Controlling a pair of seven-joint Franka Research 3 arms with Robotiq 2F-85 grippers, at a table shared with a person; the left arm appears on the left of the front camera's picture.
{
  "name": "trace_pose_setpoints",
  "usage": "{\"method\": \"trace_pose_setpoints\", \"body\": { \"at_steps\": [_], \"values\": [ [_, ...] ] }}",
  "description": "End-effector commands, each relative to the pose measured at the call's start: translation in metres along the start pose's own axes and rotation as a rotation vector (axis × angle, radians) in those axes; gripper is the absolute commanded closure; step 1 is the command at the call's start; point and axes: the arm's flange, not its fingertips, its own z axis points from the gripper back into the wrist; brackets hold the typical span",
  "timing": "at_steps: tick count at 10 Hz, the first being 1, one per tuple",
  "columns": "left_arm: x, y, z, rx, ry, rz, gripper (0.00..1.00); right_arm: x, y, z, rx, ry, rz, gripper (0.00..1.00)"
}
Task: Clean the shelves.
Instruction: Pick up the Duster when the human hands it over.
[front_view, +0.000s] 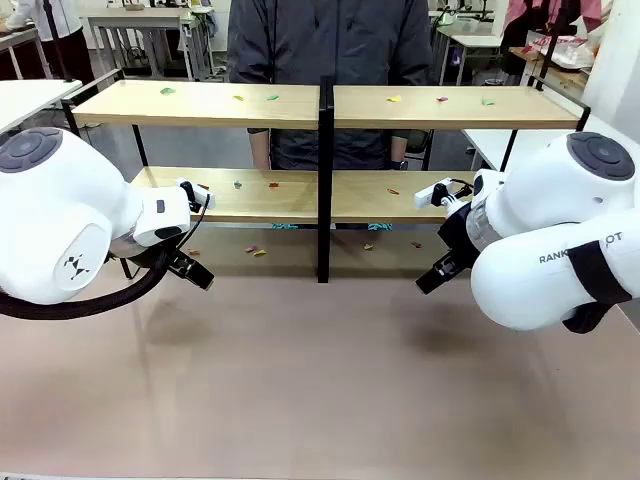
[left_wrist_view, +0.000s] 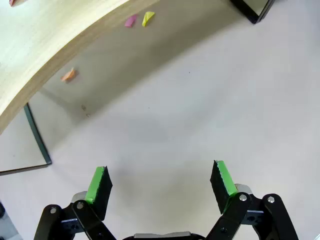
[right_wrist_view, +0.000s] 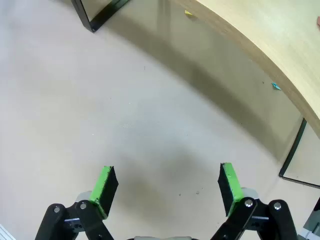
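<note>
The shelves (front_view: 300, 103) are two long light-wood boards in a thin black frame with a central black post (front_view: 324, 180), standing across the table's far half. Small coloured paper scraps lie on the top board (front_view: 167, 91), on the lower board (front_view: 273, 185) and on the table under it (front_view: 258, 251). My left gripper (front_view: 192, 270) hovers low in front of the shelves' left end, open and empty (left_wrist_view: 161, 184). My right gripper (front_view: 434, 277) hovers in front of the right end, also open and empty (right_wrist_view: 167, 184).
A person (front_view: 330, 60) stands behind the shelves at the far side. The lower board's edge (left_wrist_view: 45, 65) curves over pink, yellow and orange scraps (left_wrist_view: 131, 20) in the left wrist view. The beige table (front_view: 320, 380) stretches bare toward the front edge.
</note>
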Motion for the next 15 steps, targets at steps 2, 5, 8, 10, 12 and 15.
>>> {"method": "trace_pose_setpoints", "body": {
  "at_steps": [2, 5, 8, 10, 12, 15],
  "values": [
    [0.0, 0.0, 0.0, 0.0, 0.0, 0.0, 0.0, 0.0, 0.0, 0.0, 0.0, 0.0, 0.0, 0.0],
    [0.0, 0.0, 0.0, 0.0, 0.0, 0.0, 0.0, 0.0, 0.0, 0.0, 0.0, 0.0, 0.0, 0.0],
    [0.0, 0.0, 0.0, 0.0, 0.0, 0.0, 0.0, 0.0, 0.0, 0.0, 0.0, 0.0, 0.0, 0.0],
    [0.0, 0.0, 0.0, 0.0, 0.0, 0.0, 0.0, 0.0, 0.0, 0.0, 0.0, 0.0, 0.0, 0.0],
    [0.003, 0.006, 0.029, -0.049, -0.01, -0.075, 0.0, 0.006, 0.001, 0.025, -0.021, 0.024, 0.055, 0.0],
    [-0.044, 0.038, 0.188, -0.246, -0.09, -0.201, 0.0, -0.041, -0.026, 0.178, 0.082, -0.08, 0.007, 0.0]
  ]
}}
